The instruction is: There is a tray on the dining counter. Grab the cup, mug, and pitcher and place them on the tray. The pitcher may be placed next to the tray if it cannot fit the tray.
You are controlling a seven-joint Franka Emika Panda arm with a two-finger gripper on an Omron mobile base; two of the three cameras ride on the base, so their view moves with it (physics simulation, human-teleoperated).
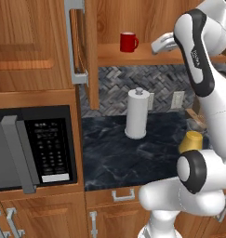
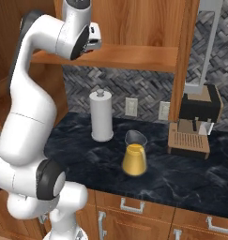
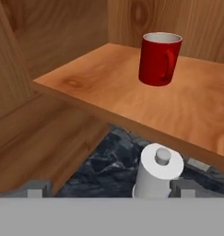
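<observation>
The red mug (image 1: 129,42) (image 3: 159,58) stands upright on the wooden shelf (image 3: 109,92) inside the open upper cabinet, its handle turned toward the hand camera. My gripper (image 1: 156,45) (image 3: 109,190) hovers at shelf height, a short way right of the mug in the left base view. It is open, its fingertips (image 3: 181,187) spread wide with nothing between them. The pitcher (image 2: 134,155) (image 1: 192,142), clear glass with a yellow-orange lower body, stands on the black counter below. The tray, the cup and the dining counter are out of view.
A white paper-towel roll (image 1: 136,114) (image 2: 102,116) stands on the counter under the shelf. The cabinet door (image 1: 79,42) hangs open left of the mug. A microwave (image 1: 33,148) sits at the left, and a coffee machine (image 2: 196,122) at the right.
</observation>
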